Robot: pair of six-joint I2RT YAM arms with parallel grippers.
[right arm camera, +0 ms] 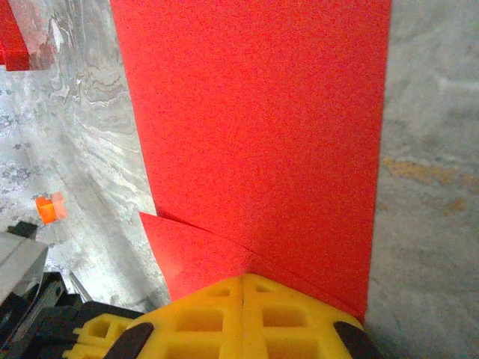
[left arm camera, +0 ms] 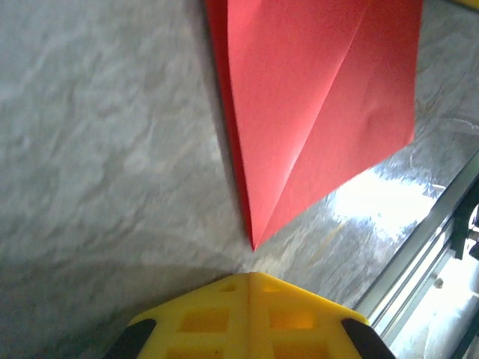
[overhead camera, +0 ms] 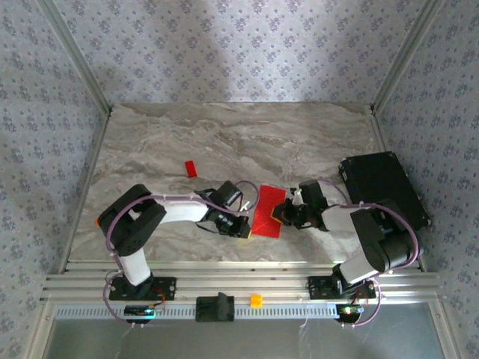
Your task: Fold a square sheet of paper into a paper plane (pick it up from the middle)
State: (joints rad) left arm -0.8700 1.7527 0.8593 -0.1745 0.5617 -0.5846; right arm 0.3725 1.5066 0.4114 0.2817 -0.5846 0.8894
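Left gripper (left arm camera: 251, 292): yellow fingers closed flat together, nothing between them. It sits low over the table, tip aimed at the pointed corner of the square sheet of paper (left arm camera: 322, 105). It is close, but a strip of bare stone shows between, so not touching.

Right gripper (right arm camera: 243, 292): also closed, nothing visibly pinched. Its tips rest on the sheet's edge from the opposite side, with red paper running under them. Likely a hold-down: shut fingers make a blunt pad so the sheet can't slide while a crease is worked. Can't tell if it presses hard or only touches.

The sheet lies flat between the two grippers, in front of the arm bases, near table centre. It is partly folded: a diagonal crease runs to the point in the left wrist view, and a small flap edge shows by the right fingertips. Not a dart yet, so I judge this early-to-mid fold. The left gripper's placement suggests a push on the corner or flattening the crease. Thin paper will skid or buckle if the far side isn't pinned.

Table (overhead camera: 299, 142): marble-look grey-beige, with a glare patch near the front. Small red block (overhead camera: 191, 169) sits well apart from the sheet, back left. Black case (overhead camera: 382, 191) lies at the right edge. Orange cube (overhead camera: 257, 300) sits by the aluminium rail (overhead camera: 239, 280) in front. Walls (overhead camera: 239, 45): grey floral pattern on three sides.
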